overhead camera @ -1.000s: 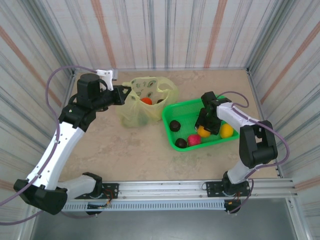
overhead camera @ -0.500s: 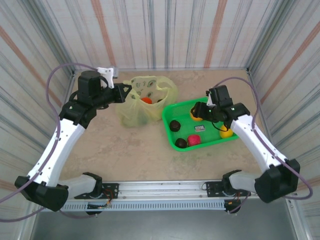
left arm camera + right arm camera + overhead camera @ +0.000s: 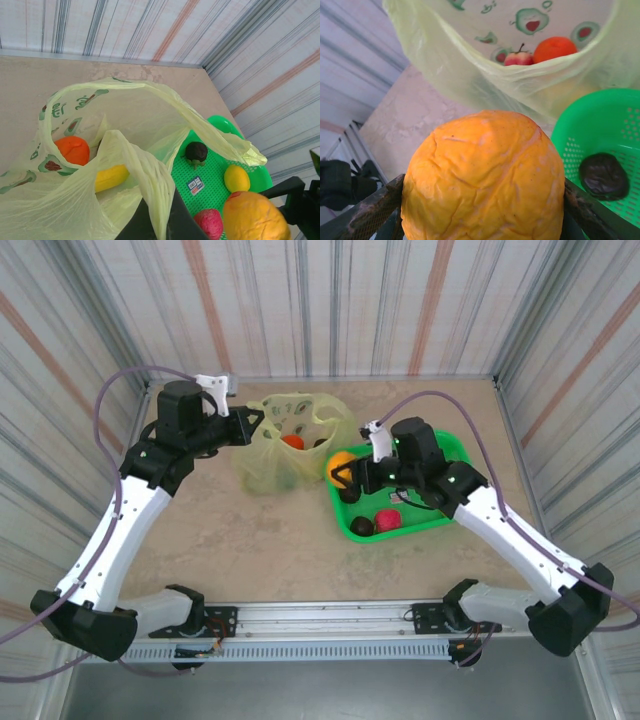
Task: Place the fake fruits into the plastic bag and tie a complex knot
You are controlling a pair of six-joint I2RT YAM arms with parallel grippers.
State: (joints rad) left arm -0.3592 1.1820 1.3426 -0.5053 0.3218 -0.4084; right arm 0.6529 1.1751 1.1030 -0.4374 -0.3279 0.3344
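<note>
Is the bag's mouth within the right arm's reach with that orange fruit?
Probably yes: the left claw holds the plastic bag open by its rim, and the orange fruit in the right claw sits beside the mouth, nothing between.

**Tally of things on the table (image 3: 200,530)**

One plastic bag (image 3: 262,468) and one green basket (image 3: 220,127) are counted. At least eight fake fruits (image 3: 236,178) are made out: two orange, two yellow, two dark, one red, one pink. Two claws are seen, one left claw (image 3: 252,422) and one right claw (image 3: 341,472)
</note>
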